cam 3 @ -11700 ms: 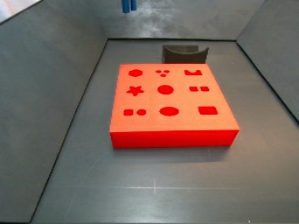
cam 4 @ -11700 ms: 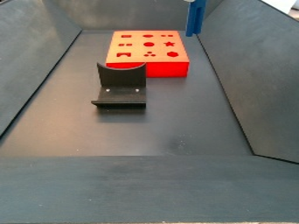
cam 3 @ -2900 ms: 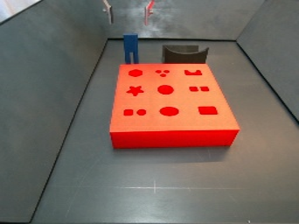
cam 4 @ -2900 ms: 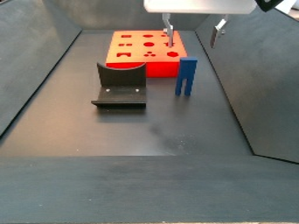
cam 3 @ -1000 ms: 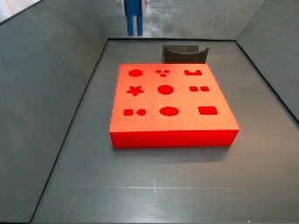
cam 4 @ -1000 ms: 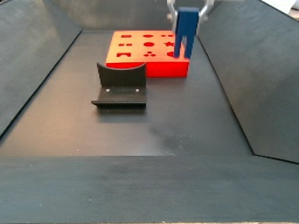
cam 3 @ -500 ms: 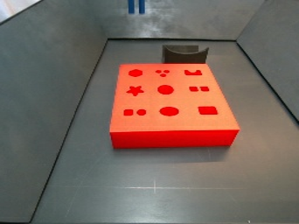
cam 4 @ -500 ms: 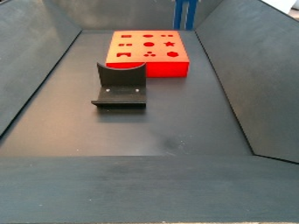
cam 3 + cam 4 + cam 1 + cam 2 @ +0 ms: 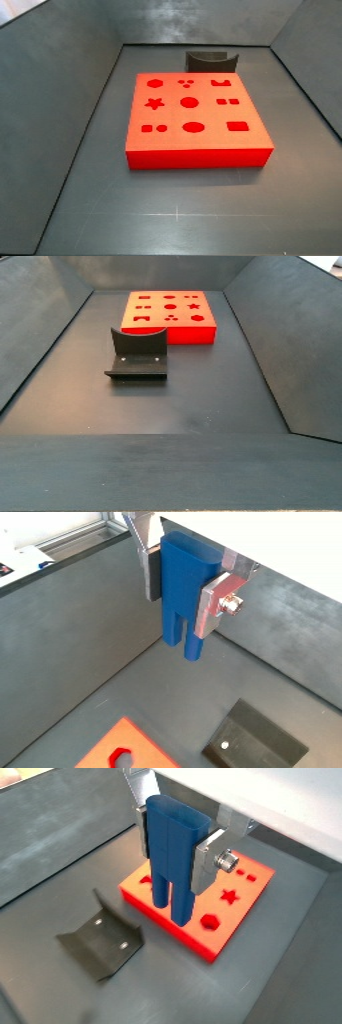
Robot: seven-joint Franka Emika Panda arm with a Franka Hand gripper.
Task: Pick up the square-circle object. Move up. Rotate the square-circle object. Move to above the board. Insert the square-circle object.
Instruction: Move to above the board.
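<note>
In both wrist views the gripper [image 9: 182,584] clamped the square-circle object [image 9: 186,600], its 2 prongs pointing down, high above the floor, with the board [image 9: 225,908] and the fixture [image 9: 102,940] below. In both side views only the board [image 9: 197,118] and fixture [image 9: 138,354] showed; the gripper was out of frame.

**Four cameras, one red board**

Both side views look down from high up, from opposite ends: the board [image 9: 198,120] lies near in one and far [image 9: 170,317] in the other. Both wrist views look down past the hand [image 9: 185,590], close, onto the same board [image 9: 205,918].
</note>
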